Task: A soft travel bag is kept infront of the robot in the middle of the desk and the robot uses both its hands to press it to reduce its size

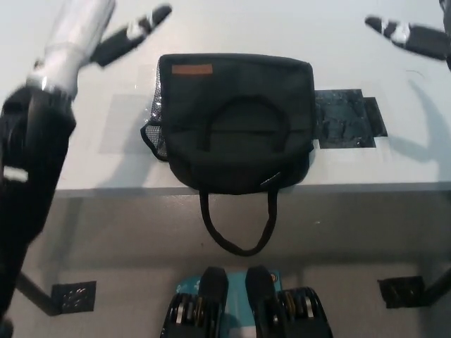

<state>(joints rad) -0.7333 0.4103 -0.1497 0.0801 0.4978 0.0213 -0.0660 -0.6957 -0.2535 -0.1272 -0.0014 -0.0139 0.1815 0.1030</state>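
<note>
Colours as I read them from the head view:

- Travel bag (236, 123): black all over, with a small orange-brown label patch (192, 70) near its far left corner; I see black mesh (156, 116) along its left side and a black strap loop (237, 225).
- Desk (84, 141): white, grey front edge.
- Tape patch (347, 120) on the desk: dark, glossy.
- Left hand (106, 35): white, dark fingers.
- Right hand (409, 34): black, with a pale band.
</note>
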